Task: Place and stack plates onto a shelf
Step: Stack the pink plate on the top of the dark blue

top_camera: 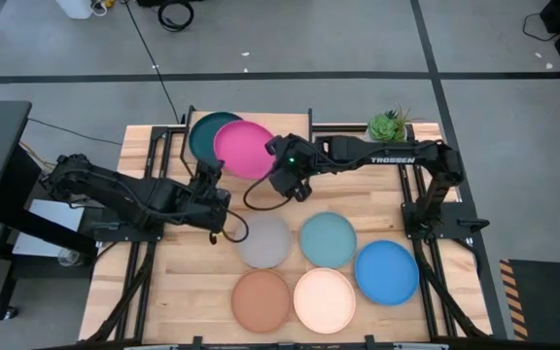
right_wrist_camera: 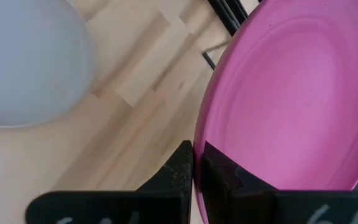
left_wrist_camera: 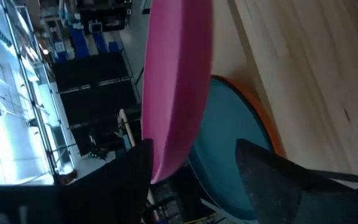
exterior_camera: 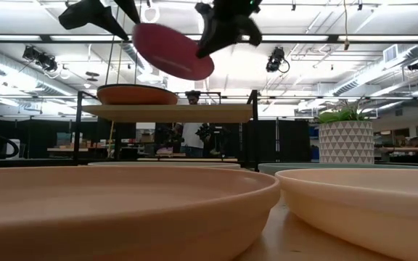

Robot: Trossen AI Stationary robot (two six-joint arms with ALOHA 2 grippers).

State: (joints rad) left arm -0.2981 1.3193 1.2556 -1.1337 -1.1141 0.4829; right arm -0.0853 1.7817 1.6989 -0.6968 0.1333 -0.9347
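The right gripper [top_camera: 282, 182], pinching the magenta plate [top_camera: 244, 148] at its four o'clock rim, should level it over the dark teal plate [top_camera: 199, 136] while the left gripper [top_camera: 209, 175], fingers spread, waits at seven o'clock

Small potted green plant [top_camera: 389, 124] at far right corner of slatted wooden counter [top_camera: 183, 282]; white patterned pot [exterior_camera: 347, 141]. Person [exterior_camera: 192, 130] stands in room behind. Black cables [top_camera: 173, 14] on grey floor.

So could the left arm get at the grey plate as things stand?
Probably yes: the left gripper is open beside the magenta plate, which the right gripper holds, and the grey plate lies uncovered nearby.
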